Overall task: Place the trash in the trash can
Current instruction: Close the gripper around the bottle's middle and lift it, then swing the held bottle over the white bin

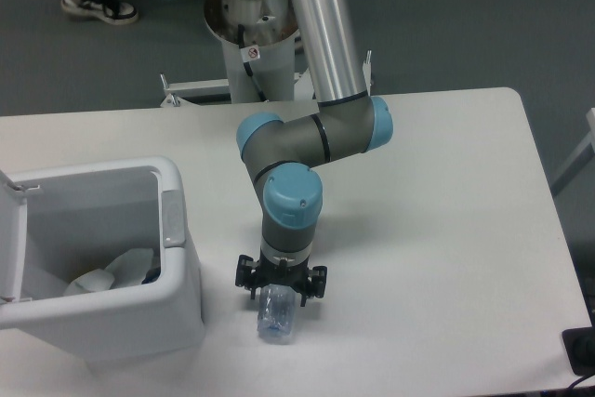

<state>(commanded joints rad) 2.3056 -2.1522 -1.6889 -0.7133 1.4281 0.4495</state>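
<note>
the table (437, 183) carries the bin (172, 230) at its left, lid open, with whitish trash (116, 271) already lying inside. the arm (321, 127) reaches down just right of the bin. the bottle (276, 311) lies flat on the table near the front edge, just beside the bin's right wall, long axis running away from the camera. the gripper (280, 285) sits directly over the bottle, fingers spread to either side across the long axis; whether they are touching it cannot be told. judgement: closing here should pinch the bottle across its width, with the bin close to the left.
</note>
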